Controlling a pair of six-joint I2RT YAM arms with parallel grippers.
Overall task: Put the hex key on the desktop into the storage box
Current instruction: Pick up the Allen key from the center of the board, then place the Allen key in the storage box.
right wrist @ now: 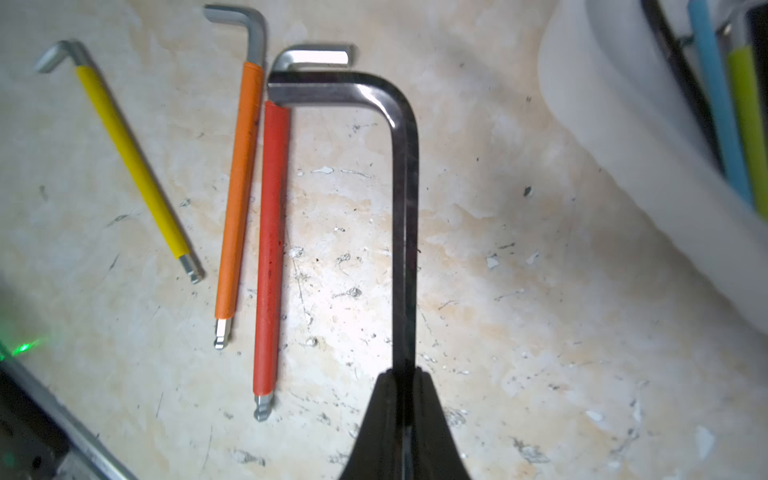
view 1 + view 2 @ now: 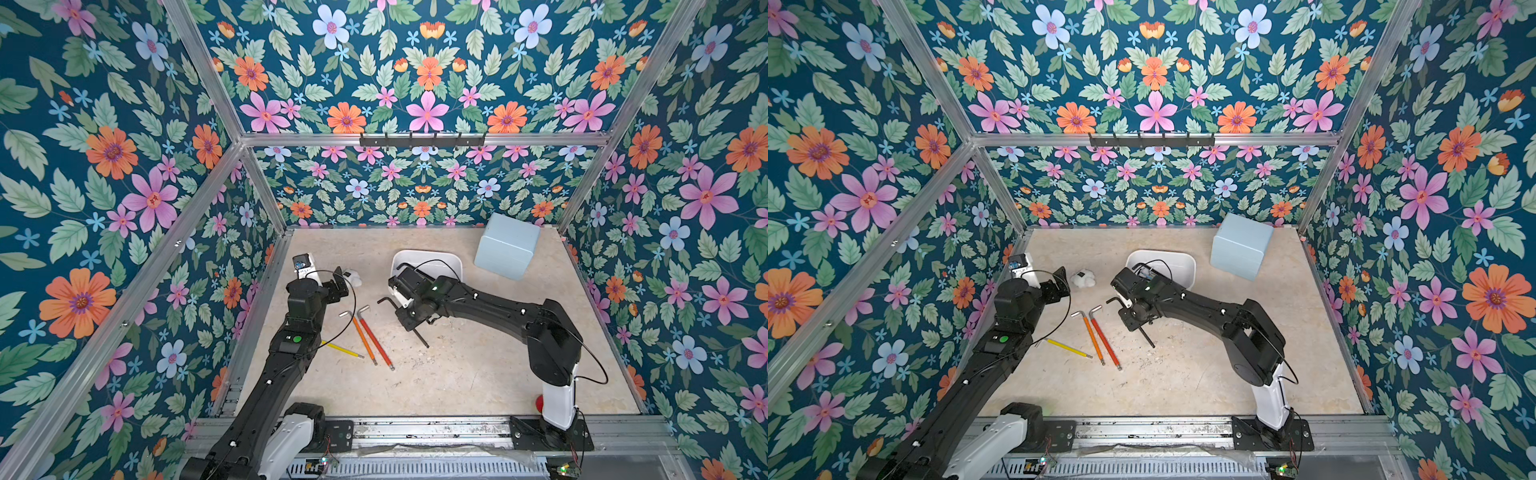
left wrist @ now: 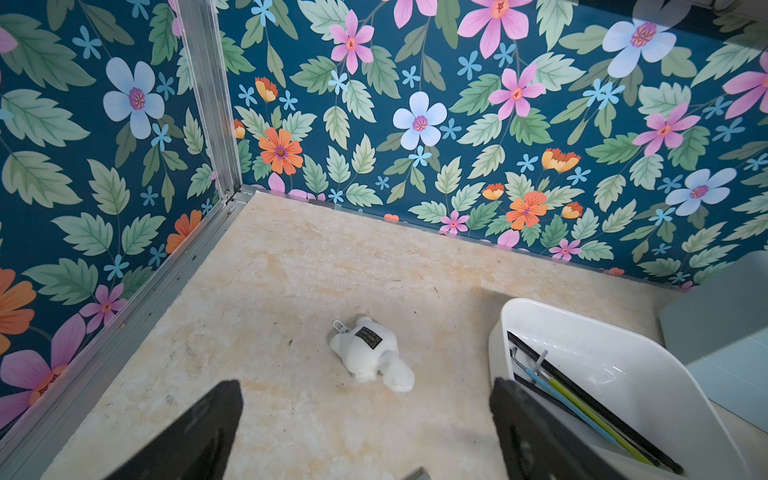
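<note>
- Top views first: the right gripper (image 2: 406, 318) is low over the middle of the desktop (image 2: 457, 374), just beside the storage box (image 2: 440, 259). The black hex key (image 2: 422, 337) runs through it, sticking out on both sides.
- Red hex key (image 2: 379, 338), orange hex key (image 2: 364, 340) and yellow hex key (image 2: 343, 350) lie flat nearby, between the two arms. The red and orange ones are side by side.
- The left gripper (image 2: 341, 279) sits near the white plush toy (image 2: 1082, 279). A pale blue box (image 2: 507, 249) stands in the far corner.
- Left wrist view: the left gripper (image 3: 365, 386) is spread wide with nothing in it, and the plush toy lies on the desktop ahead of it. The storage box beside it holds a blue-sleeved key (image 3: 552, 395), a green-sleeved key (image 3: 590, 415) and dark ones.
- Right wrist view: the jaws are pinched tight on the black key's long shank. Its bent end crosses over the red key's silver elbow. Whether it is clear of the desktop can't be told.
</note>
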